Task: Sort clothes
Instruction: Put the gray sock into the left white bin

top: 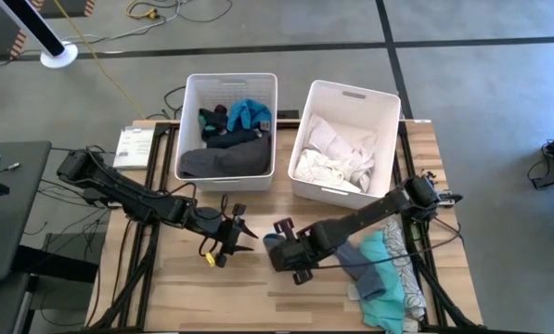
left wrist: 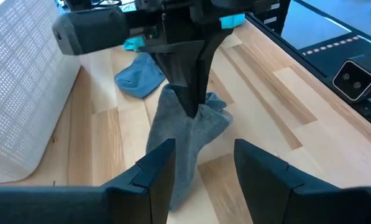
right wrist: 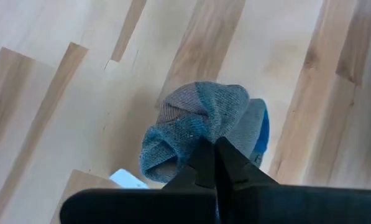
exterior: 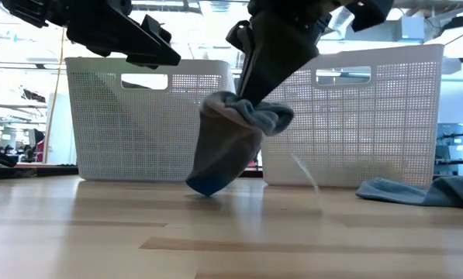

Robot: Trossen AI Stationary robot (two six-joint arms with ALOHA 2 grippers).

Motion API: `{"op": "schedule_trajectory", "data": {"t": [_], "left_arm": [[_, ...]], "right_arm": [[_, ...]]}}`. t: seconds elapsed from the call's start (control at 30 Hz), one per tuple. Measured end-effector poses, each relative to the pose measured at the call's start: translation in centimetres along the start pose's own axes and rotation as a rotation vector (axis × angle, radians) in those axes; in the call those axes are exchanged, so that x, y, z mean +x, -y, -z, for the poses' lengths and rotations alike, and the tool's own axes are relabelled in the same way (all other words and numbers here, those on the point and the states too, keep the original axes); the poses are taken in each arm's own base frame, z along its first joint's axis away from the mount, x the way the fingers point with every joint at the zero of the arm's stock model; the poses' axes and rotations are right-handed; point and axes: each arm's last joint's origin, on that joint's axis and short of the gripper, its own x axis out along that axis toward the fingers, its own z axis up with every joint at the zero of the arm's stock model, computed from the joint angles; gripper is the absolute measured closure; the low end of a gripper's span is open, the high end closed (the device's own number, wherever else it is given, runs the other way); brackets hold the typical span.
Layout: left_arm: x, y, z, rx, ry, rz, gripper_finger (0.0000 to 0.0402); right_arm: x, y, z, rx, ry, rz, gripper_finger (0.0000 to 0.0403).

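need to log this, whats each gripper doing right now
left gripper: open, holding nothing
right gripper: shut on the grey sock

left arm: reaching in low from the left side
left gripper (top: 242,236): fingers parted, holding nothing
right arm: stretched in from the right
right gripper (top: 278,249): fingers pinched tight together, pointing down

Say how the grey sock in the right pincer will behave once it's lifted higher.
Likely floppy: the grey sock hangs limp from the shut right pincer, bunched at the pinch. Probably light; a narrow pinch carries it. It may swing, since its blue toe dangles low.
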Motion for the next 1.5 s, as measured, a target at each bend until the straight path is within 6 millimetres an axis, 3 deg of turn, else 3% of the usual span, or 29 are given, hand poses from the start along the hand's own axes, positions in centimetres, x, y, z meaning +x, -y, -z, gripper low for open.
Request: {"op": "schedule_trajectory", "data": {"t": [0.57,1.1,1.5], "left_arm": [[0.0,0.0,0.0,-0.006,0.001,0.0,0.0242],[0.0,-0.1,0.4,0.113,-0.054,-0.057,0.0242],[0.0,-0.3,0.3,0.158,-0.057,-0.109,0.0242]], "right_arm": [[-2.1,1.6,-2.0,-0.027,0.068,0.018,0.04],[-4.7,6.0,-4.2,0.029,0.178,0.078,0.04],[-6.5,6.4,-4.9,0.006,0.179,0.107,0.04]]}}
